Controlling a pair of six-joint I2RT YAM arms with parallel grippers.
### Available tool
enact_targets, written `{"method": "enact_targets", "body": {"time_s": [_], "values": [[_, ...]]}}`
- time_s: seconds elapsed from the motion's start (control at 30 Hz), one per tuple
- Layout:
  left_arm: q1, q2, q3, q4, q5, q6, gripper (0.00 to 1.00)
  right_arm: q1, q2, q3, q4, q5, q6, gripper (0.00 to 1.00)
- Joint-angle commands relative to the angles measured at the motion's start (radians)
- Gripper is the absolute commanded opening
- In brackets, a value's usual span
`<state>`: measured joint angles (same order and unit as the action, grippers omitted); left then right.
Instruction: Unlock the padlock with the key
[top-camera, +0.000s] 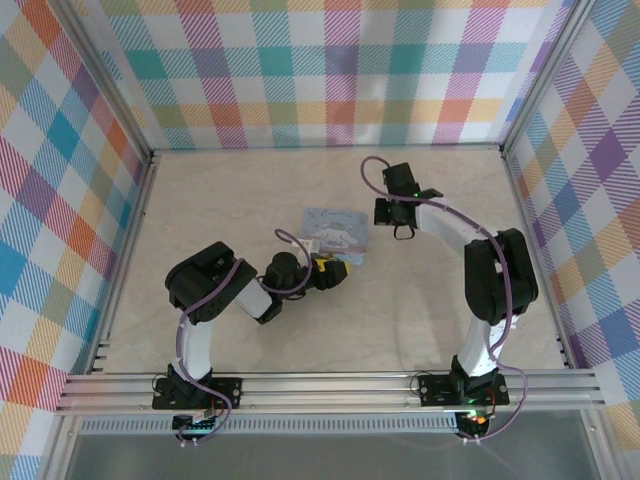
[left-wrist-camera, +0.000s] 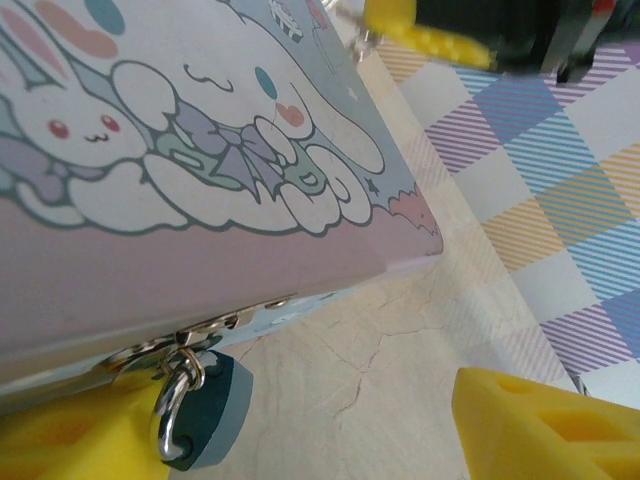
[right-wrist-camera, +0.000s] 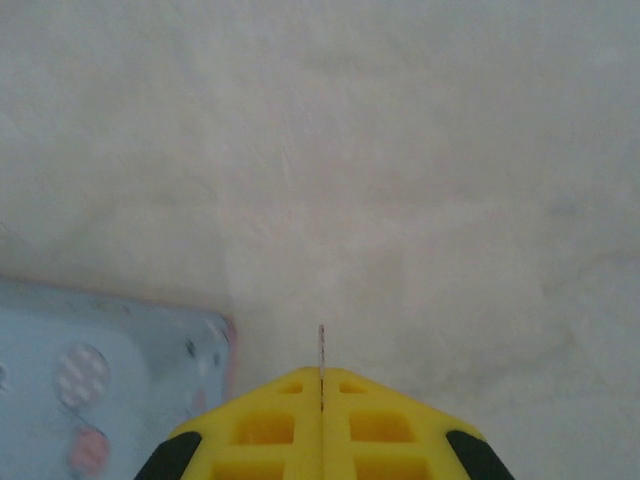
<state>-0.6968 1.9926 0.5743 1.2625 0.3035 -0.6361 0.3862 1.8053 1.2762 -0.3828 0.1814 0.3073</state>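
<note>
The dark teal padlock (left-wrist-camera: 205, 410) hangs by its silver shackle from the metal hasp on the front of the pale blue cartoon box (left-wrist-camera: 200, 150). My left gripper (left-wrist-camera: 320, 445) is open at the box's front edge (top-camera: 335, 268). Its left yellow finger (left-wrist-camera: 60, 440) sits right beside the padlock, and its right finger (left-wrist-camera: 550, 425) stands well apart. My right gripper (right-wrist-camera: 321, 378) is shut on the key (right-wrist-camera: 321, 345), a thin blade seen edge-on, sticking out past the fingertips. That gripper hovers just right of the box (top-camera: 400, 230).
The box (top-camera: 335, 233) lies mid-table on the beige marbled surface (top-camera: 250, 190). Its corner (right-wrist-camera: 100, 380) shows at the right wrist view's lower left. Checkered walls (top-camera: 330, 70) close in the table at the back and sides.
</note>
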Motion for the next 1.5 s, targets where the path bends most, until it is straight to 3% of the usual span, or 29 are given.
{"method": "enact_targets", "body": {"time_s": [0.0,0.17,0.4,0.83,1.47], "values": [[0.008,0.025,0.02,0.005,0.034,-0.003,0.72,0.038,-0.032,-0.048,0.013,-0.028,0.027,0.0],[0.008,0.039,0.026,0.009,0.033,-0.017,0.73,0.105,-0.03,-0.087,0.025,-0.041,0.046,0.0],[0.008,0.044,0.033,0.005,0.023,-0.019,0.76,0.12,-0.032,-0.126,0.05,-0.047,0.069,0.0],[0.051,-0.008,-0.036,-0.084,0.029,-0.016,0.67,0.12,-0.03,-0.133,0.059,-0.046,0.065,0.0],[0.096,-0.011,0.022,-0.269,0.123,0.028,0.26,0.119,-0.046,-0.157,0.088,-0.066,0.075,0.0]]}}
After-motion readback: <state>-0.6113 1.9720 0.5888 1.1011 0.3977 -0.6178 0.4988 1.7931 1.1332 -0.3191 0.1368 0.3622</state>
